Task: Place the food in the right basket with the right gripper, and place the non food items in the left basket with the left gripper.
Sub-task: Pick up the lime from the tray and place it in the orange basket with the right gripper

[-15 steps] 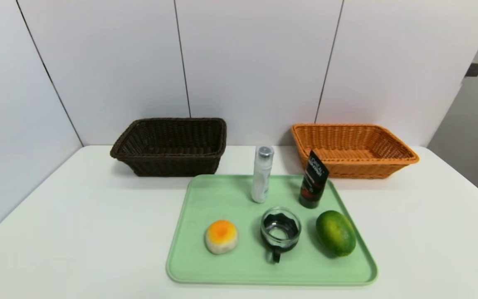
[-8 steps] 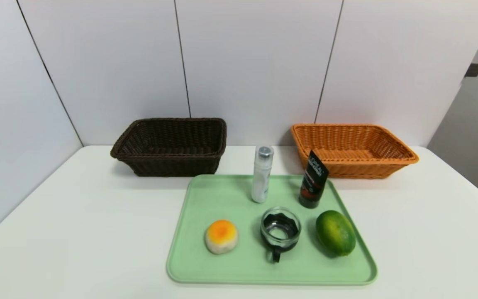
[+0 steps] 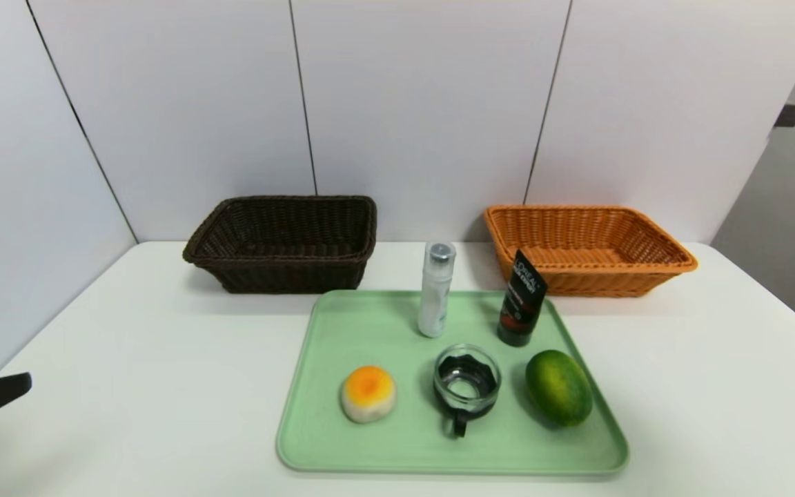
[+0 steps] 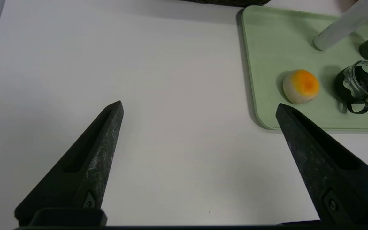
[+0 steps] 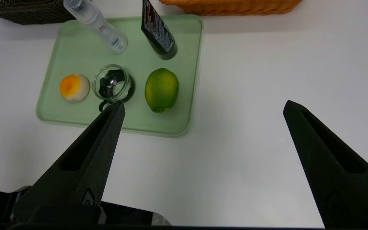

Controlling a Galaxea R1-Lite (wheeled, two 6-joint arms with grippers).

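Hovering spread-open, left gripper (image 4: 200, 108) empty; white bottle (image 4: 347, 24) upright on tray (image 4: 267, 38), far ahead, toward robot's right.

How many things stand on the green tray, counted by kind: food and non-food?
Food: 2, the green fruit and the orange-topped bun.
Non-food: 3, the clear bottle, the black tube and the glass cup.
Total: 5 on the green tray.
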